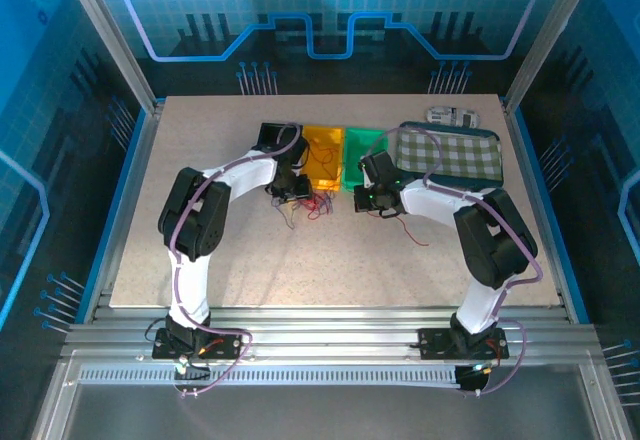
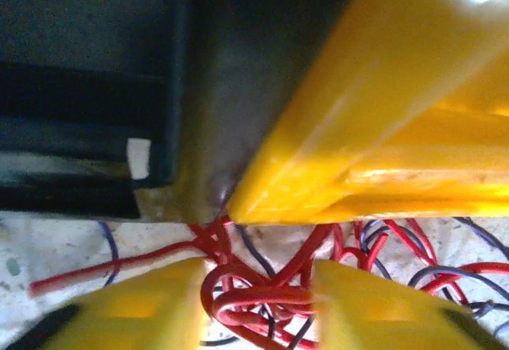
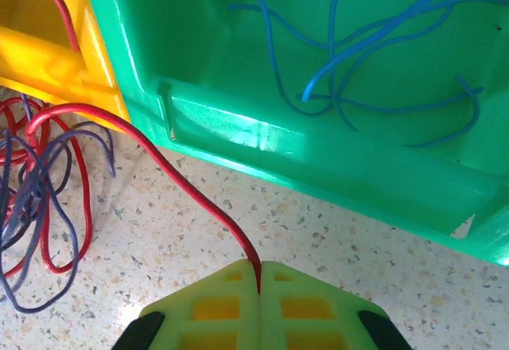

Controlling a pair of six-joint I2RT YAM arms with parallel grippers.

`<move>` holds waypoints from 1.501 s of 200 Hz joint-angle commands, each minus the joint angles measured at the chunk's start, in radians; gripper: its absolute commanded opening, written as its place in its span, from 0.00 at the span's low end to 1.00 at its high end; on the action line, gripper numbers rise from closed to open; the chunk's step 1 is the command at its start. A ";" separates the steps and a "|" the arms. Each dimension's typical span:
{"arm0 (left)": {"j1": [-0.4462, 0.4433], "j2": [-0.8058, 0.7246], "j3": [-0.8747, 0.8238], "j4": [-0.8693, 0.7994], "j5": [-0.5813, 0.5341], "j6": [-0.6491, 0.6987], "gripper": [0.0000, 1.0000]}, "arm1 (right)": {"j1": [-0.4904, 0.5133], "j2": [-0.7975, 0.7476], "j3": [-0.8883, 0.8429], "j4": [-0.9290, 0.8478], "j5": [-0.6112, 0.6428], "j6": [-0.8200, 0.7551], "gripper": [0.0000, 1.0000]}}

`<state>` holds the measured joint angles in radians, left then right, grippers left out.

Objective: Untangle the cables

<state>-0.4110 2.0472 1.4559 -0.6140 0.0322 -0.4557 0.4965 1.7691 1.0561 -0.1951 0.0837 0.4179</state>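
Found left gripper (image 2: 258,274) with fingers apart, straddling the tangled bunch of thin red and dark-blue cables (image 2: 246,298) on the speckled pale tabletop (image 2: 48,246). Noted yellow plastic bin (image 2: 382,87) just ahead of those fingertips. Found right gripper (image 3: 258,282) pinched together on one red wire (image 3: 183,183), arcing forward-left toward the bunch. Noted green plastic bin (image 3: 318,151), holding loose blue wires (image 3: 358,48), just ahead.

left fingers (image 2: 151,302) partly open, right fingers (image 3: 211,310) pressed together pinching a red cable (image 3: 199,193)
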 commanded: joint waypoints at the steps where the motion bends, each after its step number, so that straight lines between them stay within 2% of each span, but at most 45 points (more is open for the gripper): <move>1: -0.012 0.032 0.029 -0.084 -0.046 -0.001 0.16 | -0.010 -0.026 -0.022 0.039 -0.014 0.005 0.00; 15: -0.011 0.044 0.034 -0.086 -0.051 -0.005 0.05 | -0.020 -0.036 -0.031 0.042 -0.010 0.023 0.00; 26: -0.011 0.047 0.031 -0.089 -0.059 -0.008 0.00 | -0.036 -0.046 -0.045 0.042 0.000 0.049 0.00; 76: 0.011 -0.067 -0.121 0.013 -0.027 0.006 0.00 | -0.165 -0.138 -0.154 0.011 0.105 0.205 0.00; 107: 0.072 -0.129 -0.230 0.061 0.010 -0.013 0.00 | -0.251 -0.196 -0.198 -0.052 0.200 0.272 0.00; 147: 0.149 -0.162 -0.330 0.106 0.038 -0.072 0.00 | -0.343 -0.249 -0.217 -0.116 0.264 0.332 0.00; 172: 0.157 -0.149 -0.342 0.123 0.071 -0.074 0.24 | -0.371 -0.264 -0.219 -0.099 0.235 0.320 0.00; 180: 0.157 -0.141 -0.337 0.125 0.081 -0.070 0.27 | -0.371 -0.263 -0.216 -0.083 0.214 0.299 0.00; 193: 0.157 -0.131 -0.322 0.119 0.085 -0.059 0.27 | -0.355 -0.261 -0.206 -0.053 0.165 0.257 0.00; 208: 0.156 -0.125 -0.312 0.117 0.091 -0.051 0.26 | -0.315 -0.250 -0.196 0.047 0.025 0.155 0.00; 217: 0.156 -0.124 -0.311 0.120 0.098 -0.048 0.26 | -0.274 -0.232 -0.182 0.080 -0.069 0.081 0.08; 227: 0.156 -0.119 -0.307 0.119 0.098 -0.046 0.26 | -0.223 -0.196 -0.119 0.056 -0.161 -0.006 0.22; 239: 0.156 -0.114 -0.304 0.119 0.100 -0.047 0.26 | -0.151 -0.150 -0.056 -0.034 -0.176 -0.075 0.34; 265: 0.156 -0.111 -0.304 0.128 0.101 -0.055 0.26 | -0.012 -0.081 0.007 -0.160 -0.251 -0.174 0.47; 285: 0.155 -0.110 -0.302 0.132 0.100 -0.058 0.26 | 0.075 -0.039 0.036 -0.244 -0.241 -0.210 0.52; 300: 0.155 -0.110 -0.305 0.136 0.099 -0.056 0.26 | 0.116 -0.010 0.048 -0.280 -0.146 -0.218 0.51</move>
<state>-0.2573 1.8923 1.1568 -0.4210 0.1547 -0.5217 0.5594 1.7088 1.0760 -0.3206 -0.1101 0.2825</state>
